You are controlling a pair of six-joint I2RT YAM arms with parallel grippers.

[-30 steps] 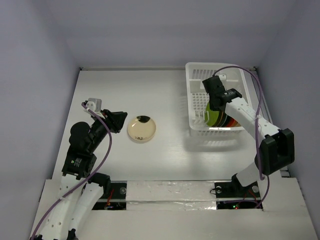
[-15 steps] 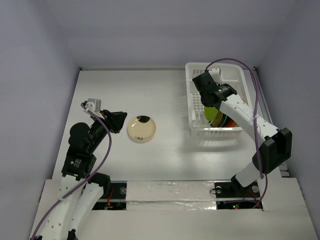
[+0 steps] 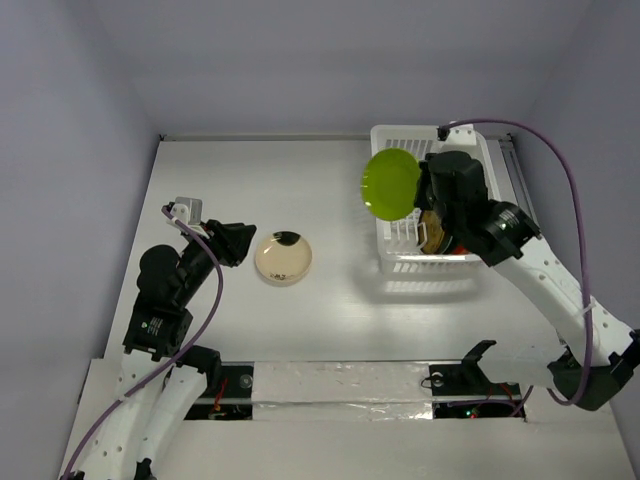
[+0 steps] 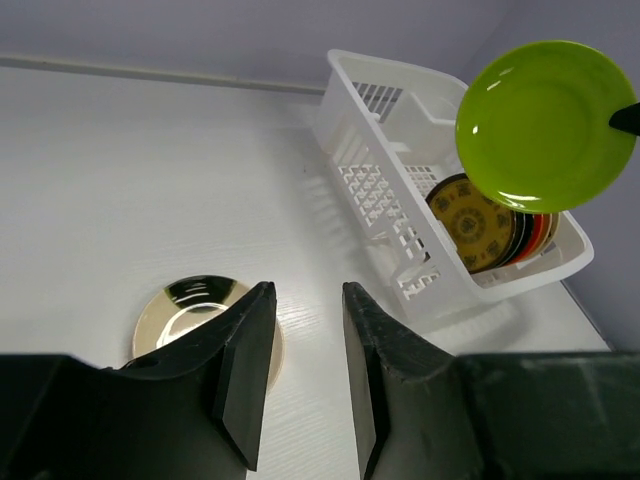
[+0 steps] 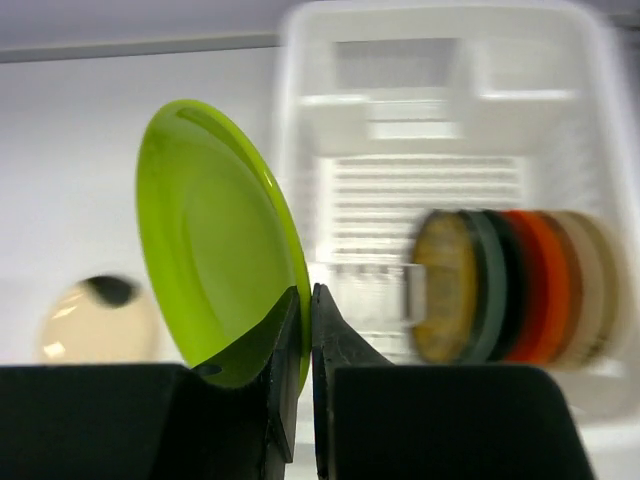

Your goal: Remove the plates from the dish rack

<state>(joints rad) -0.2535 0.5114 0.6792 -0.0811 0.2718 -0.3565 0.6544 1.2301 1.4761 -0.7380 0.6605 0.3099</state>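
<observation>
Lime green plate [image 3: 391, 183] left dish rack [image 3: 400, 262], rim clamped between right jaws; left jaws apart; other plates [image 4: 480, 222] remained.

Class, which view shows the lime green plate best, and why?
Left wrist: the lime green plate faces that camera, nearly whole and sharp. Top external shows it smaller, from above. Right wrist shows it obliquely and slightly blurred, its rim pinched in the right gripper.
</observation>
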